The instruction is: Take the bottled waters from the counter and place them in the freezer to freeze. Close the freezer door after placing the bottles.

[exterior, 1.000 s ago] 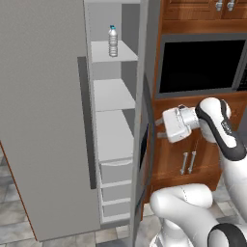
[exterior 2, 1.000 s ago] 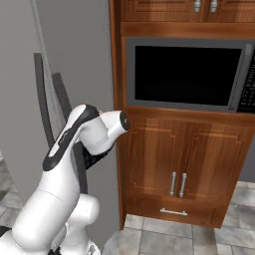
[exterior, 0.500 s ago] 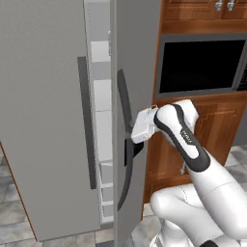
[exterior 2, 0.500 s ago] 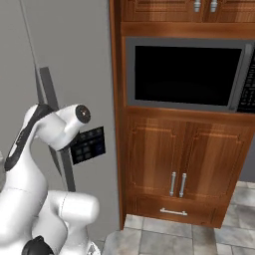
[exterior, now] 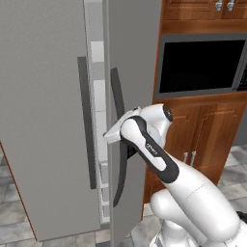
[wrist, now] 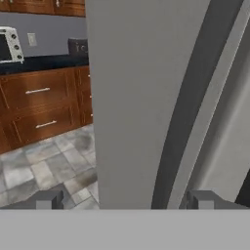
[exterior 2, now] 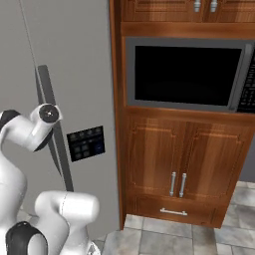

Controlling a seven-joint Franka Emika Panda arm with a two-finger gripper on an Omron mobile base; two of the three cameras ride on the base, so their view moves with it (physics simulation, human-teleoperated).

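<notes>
- Freezer door is swinging further shut than half a second ago; narrow gap showing pale shelves.
- Gripper is spreading wide, holding nothing, facing the door.
- Hand view is showing counter, toaster oven.

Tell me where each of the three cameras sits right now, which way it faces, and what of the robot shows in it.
Left base view: behind the arm to its left, facing the freezer door and the narrow gap to the shelves; the white arm rises from lower right toward the dark handle.
Right base view: behind the arm to its right, facing the wall oven and wooden cabinets; the arm stands at lower left.
Hand view: on the hand, close to a grey door, wooden drawers beyond; both fingertips show.
Shared: both base views show the oven and refrigerator.
</notes>
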